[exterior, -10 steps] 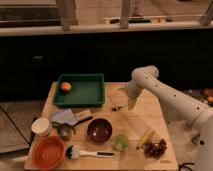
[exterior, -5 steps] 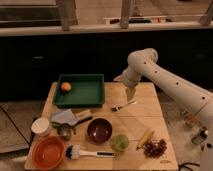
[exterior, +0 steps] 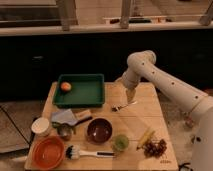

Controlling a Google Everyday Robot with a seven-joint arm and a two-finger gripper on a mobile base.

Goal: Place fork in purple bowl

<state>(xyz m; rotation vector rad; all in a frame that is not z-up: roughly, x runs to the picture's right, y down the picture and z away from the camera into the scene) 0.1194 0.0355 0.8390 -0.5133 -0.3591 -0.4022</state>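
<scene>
The fork lies flat on the wooden table, just right of the green tray, with its tined end pointing left. My gripper hangs pointing down a little above the fork's handle end and holds nothing that I can see. The white arm reaches in from the right. The purple bowl stands empty in front of the fork, nearer the table's front and slightly to the left.
A green tray at the back left holds an orange fruit. At the front left are an orange bowl, a white-handled brush, a white cup, a metallic cup and a grey cloth. A green item, a banana and grapes lie at the front right.
The arm has risen from low over the table, and its elbow now stands higher. The gripper has lifted off the fork's spot. The fork stays on the table.
</scene>
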